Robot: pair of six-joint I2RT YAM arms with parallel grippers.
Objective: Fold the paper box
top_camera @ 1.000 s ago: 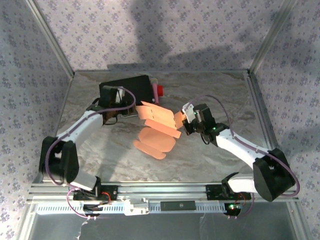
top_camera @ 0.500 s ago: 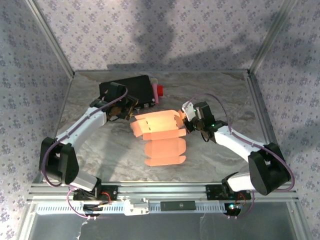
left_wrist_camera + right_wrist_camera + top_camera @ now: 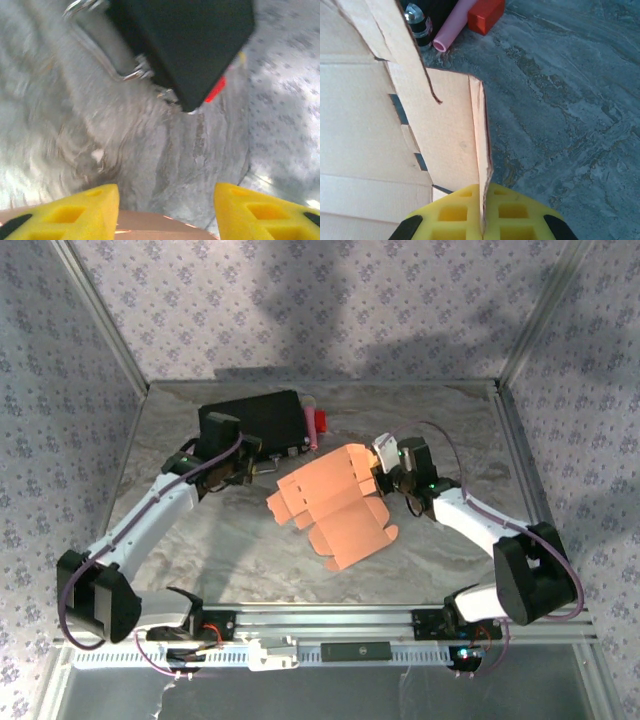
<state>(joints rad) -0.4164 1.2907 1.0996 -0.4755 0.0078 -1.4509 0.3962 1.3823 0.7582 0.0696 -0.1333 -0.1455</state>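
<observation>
One paper box (image 3: 335, 505), partly folded with flaps loose. My right pincer (image 3: 482, 220) is clamped on its edge, and the sheet spreads to that pincer's left. My left pincer (image 3: 167, 205) stands part-spread, gripping nothing; tan cardboard shows low between its fingers. Ahead of it lies one black case (image 3: 185, 45). Ahead of the right pincer lie one pink tube (image 3: 454, 26) and one red block (image 3: 487, 12).

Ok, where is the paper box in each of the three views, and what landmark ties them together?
Top external: the paper box mid-picture, in front of the black case.
Left wrist: a tan strip at the bottom edge, between the fingers of the left gripper; apparently its edge.
Right wrist: on the left side, one edge pinched in the right gripper.
Shared landmark: the red block at the case's corner.
</observation>
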